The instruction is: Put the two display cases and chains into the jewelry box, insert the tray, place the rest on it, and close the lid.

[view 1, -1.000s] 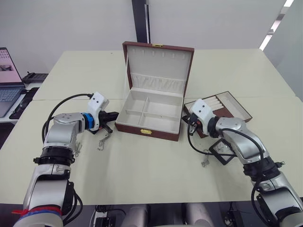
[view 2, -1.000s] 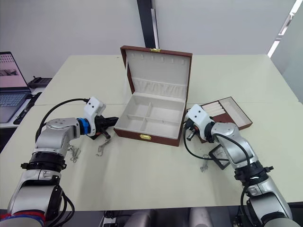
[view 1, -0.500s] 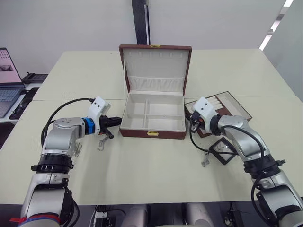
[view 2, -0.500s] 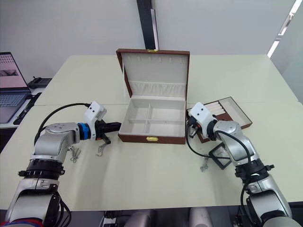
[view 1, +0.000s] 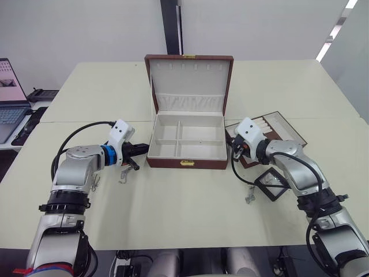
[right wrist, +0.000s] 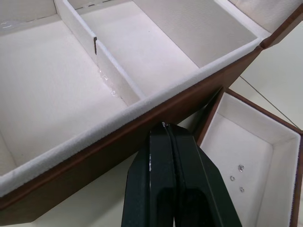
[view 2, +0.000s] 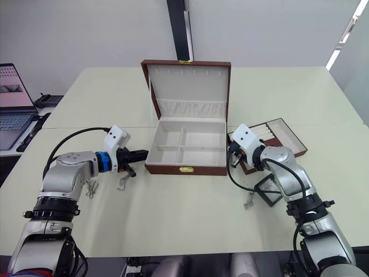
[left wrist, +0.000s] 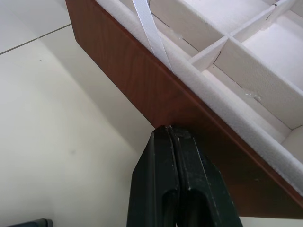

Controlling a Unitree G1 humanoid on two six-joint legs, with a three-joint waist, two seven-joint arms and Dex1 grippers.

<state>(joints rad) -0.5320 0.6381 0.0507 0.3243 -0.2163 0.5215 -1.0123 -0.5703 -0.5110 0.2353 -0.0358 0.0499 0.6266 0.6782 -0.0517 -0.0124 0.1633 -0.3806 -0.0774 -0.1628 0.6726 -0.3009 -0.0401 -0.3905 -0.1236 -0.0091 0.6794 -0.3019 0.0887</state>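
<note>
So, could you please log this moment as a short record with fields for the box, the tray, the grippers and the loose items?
jewelry box: open, compartments empty
lid: raised upright
left gripper: shut, fingertips against the box's left wall
right gripper: shut, fingertips against the box's right wall
tray: on the table, right of the box
display case: on the table by the right arm
chains: on the table near the left arm

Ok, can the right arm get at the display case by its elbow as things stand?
Probably yes: the display case lies in the open on the table, uncovered, just below the right forearm. But the right gripper is shut against the box, so it must back off and open.
</note>
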